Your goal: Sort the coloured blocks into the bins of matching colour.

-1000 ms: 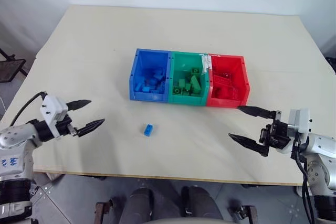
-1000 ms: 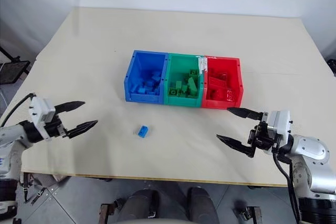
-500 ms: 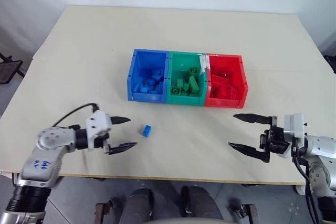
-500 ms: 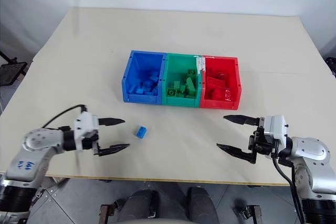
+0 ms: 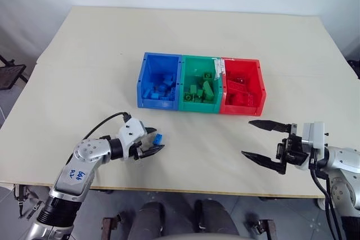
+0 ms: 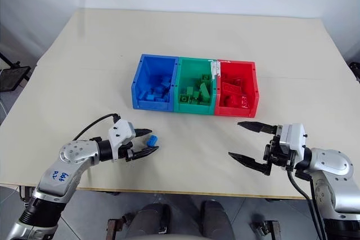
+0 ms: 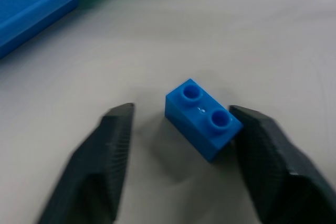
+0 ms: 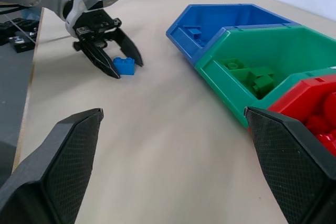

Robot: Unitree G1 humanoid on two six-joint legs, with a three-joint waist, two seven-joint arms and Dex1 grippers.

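Observation:
A small blue block point(image 5: 158, 138) lies on the table in front of the blue bin point(image 5: 144, 80). My left gripper point(image 5: 156, 139) reaches low over the table with one black finger on each side of this block. In the left wrist view one finger point(image 7: 262, 150) touches the block point(image 7: 203, 118), and a gap is left at the other finger, so the gripper is open. The green bin point(image 5: 199, 58) and red bin point(image 5: 261, 89) join the blue one in a row, each holding several blocks of its own colour. My right gripper point(image 5: 246, 137) hangs open and empty near the table's front right.
A small white tag point(image 5: 220, 67) sits between the green and red bins. The beige table point(image 5: 185, 26) stretches wide behind the bins. Its front edge runs just under both arms. A dark stand point(image 5: 8, 74) is off the table's left side.
My left gripper swung right across the table to the blue block and its jaws narrowed around it. The block and the right gripper stayed put.

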